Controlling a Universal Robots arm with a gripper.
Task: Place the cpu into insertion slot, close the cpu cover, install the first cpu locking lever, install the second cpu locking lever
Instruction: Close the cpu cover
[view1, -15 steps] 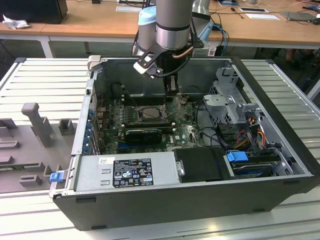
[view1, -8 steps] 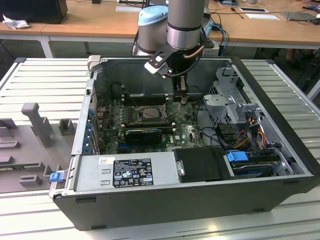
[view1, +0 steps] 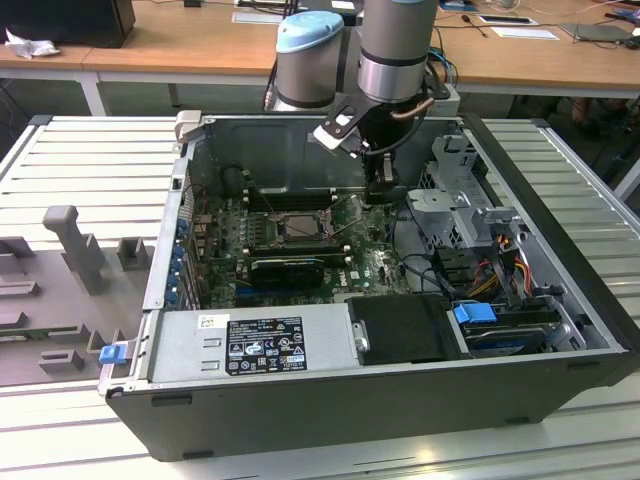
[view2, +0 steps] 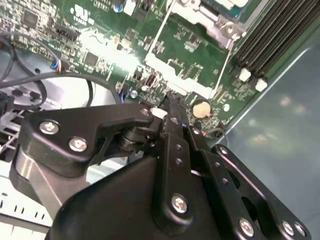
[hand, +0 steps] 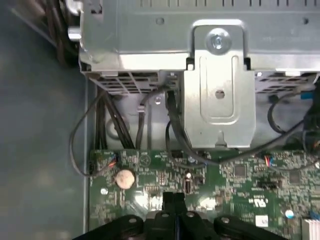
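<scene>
Exterior view: one arm drops steeply into one open computer case, its gripper just to the exterior view's right of the single insertion slot. Second wrist view: two fingers clenched together. First wrist view: one coin battery close by.

In the exterior view I have the open case across the middle of the frame, lying on the table. The circuit board sits inside it at centre, with the insertion slot on it, just left of centre. The power supply lies along the case's lower edge. The drive cage stands centre right. The gripper hangs over the board, between slot and cage.
</scene>
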